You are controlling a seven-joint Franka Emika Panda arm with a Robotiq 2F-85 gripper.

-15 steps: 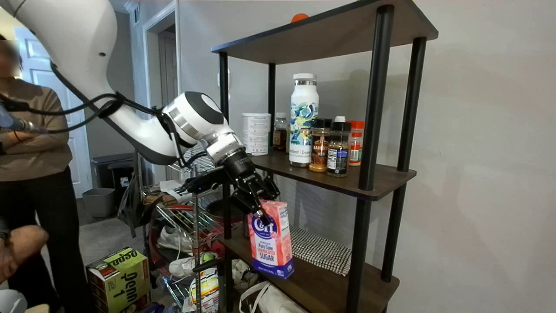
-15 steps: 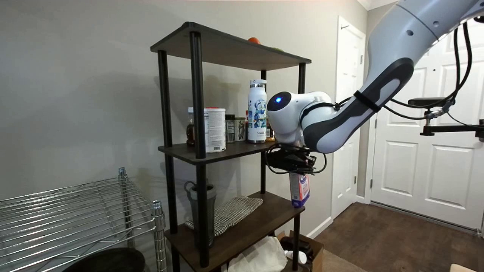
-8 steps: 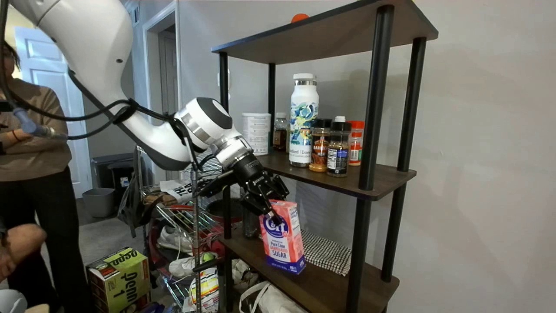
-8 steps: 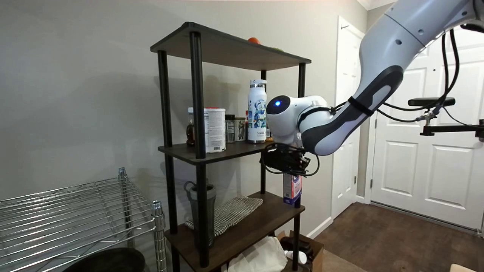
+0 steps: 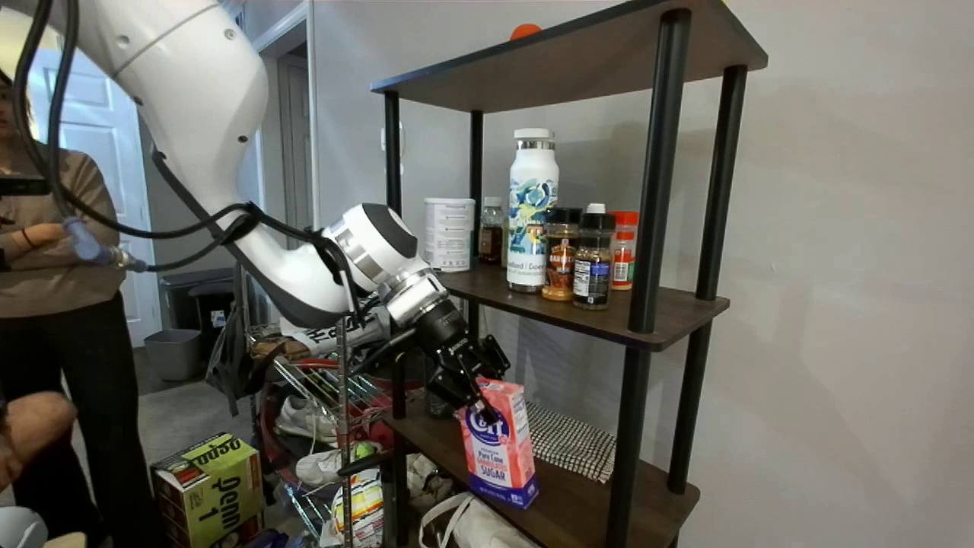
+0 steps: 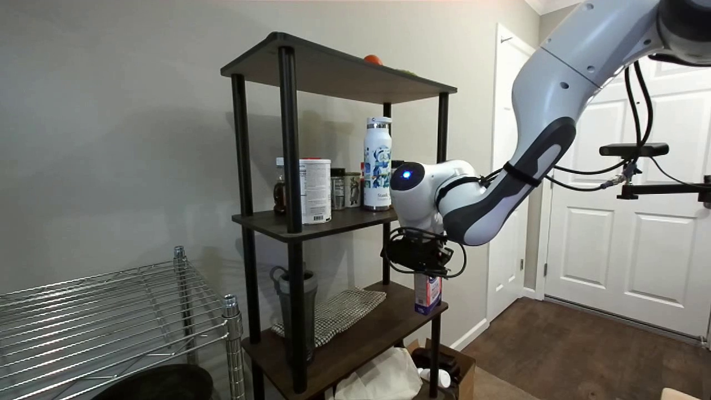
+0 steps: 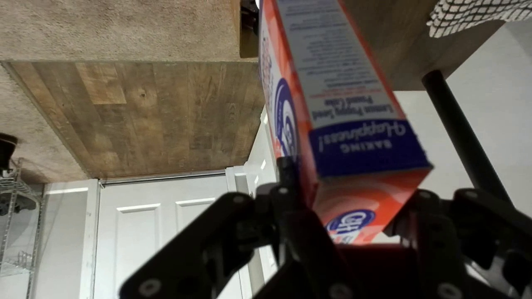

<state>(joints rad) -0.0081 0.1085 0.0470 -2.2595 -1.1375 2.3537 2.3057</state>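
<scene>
A pink and blue sugar box (image 5: 500, 457) hangs from my gripper (image 5: 493, 392), which is shut on its upper end. In the wrist view, the box (image 7: 341, 74) sits between the two black fingers, its printed narrow side facing the camera. The box is slightly tilted in an exterior view. Its bottom is at the front end of the lower shelf (image 6: 361, 330), near a front post; whether it touches the board cannot be told. In an exterior view, the arm and cables hide the fingers, and only the lower part of the box (image 6: 427, 294) shows.
The middle shelf (image 5: 494, 293) above holds a white bottle (image 5: 533, 213), spice jars (image 5: 592, 266) and a white canister (image 5: 449, 236). A checkered cloth (image 5: 571, 441) and a grey tumbler (image 6: 305, 311) are on the lower shelf. A wire rack (image 6: 111, 316) stands beside. A person (image 5: 68, 228) stands behind the arm.
My gripper first moves with the sugar box in towards the shelf unit, then lowers it towards the lower shelf. The box stays in the grip. The shelf items have not moved.
</scene>
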